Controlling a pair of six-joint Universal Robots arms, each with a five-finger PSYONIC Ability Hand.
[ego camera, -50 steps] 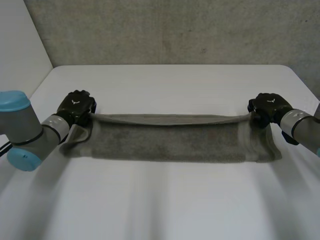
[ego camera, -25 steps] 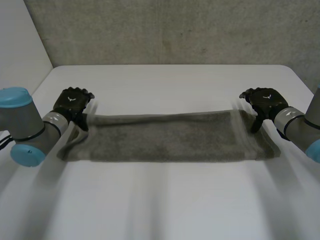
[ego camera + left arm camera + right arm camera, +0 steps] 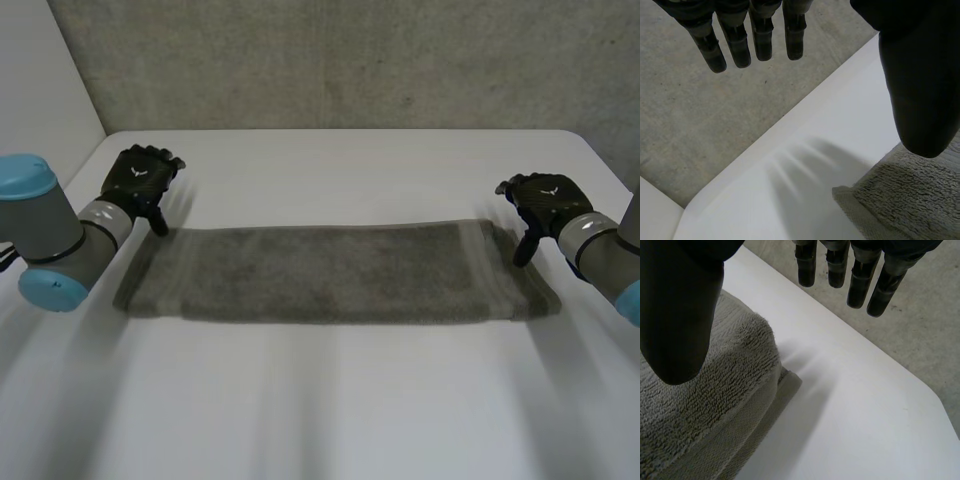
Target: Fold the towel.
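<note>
The grey-green towel (image 3: 330, 272) lies folded into a long flat strip across the middle of the white table (image 3: 330, 400). My left hand (image 3: 141, 181) hovers open just beyond the strip's far left corner, holding nothing. In the left wrist view its fingers (image 3: 735, 42) are straight and the towel corner (image 3: 900, 200) lies below the thumb. My right hand (image 3: 541, 201) is open above the far right corner, clear of the cloth. Straight fingers (image 3: 860, 280) and the thumb show in the right wrist view over the folded towel end (image 3: 715, 410).
A grey concrete wall (image 3: 340, 60) stands behind the table. The table's far edge (image 3: 330, 131) runs behind both hands, and its right far corner (image 3: 935, 395) lies close to my right hand. Bare tabletop stretches in front of the towel.
Both hands have let go of the towel's far edge and lifted away, fingers opening. The raised edge dropped and the towel now lies flat.
</note>
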